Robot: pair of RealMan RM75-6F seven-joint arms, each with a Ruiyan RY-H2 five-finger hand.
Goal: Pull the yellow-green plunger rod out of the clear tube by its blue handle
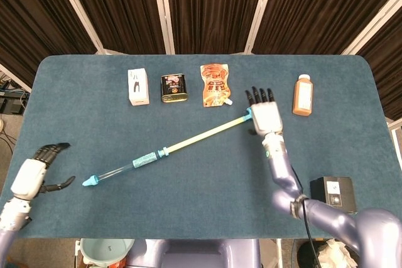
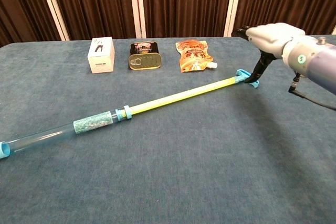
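Rod drawn out, tube lying free on the table.
My right hand [image 1: 266,116] hovers spread over the handle [image 2: 245,77]; my left hand [image 1: 30,177], fingers apart, holds nothing beside the tube [image 2: 58,133].

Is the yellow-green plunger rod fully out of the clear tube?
No. The plunger rod is drawn far out, but its end still sits inside the clear tube past the blue collar.
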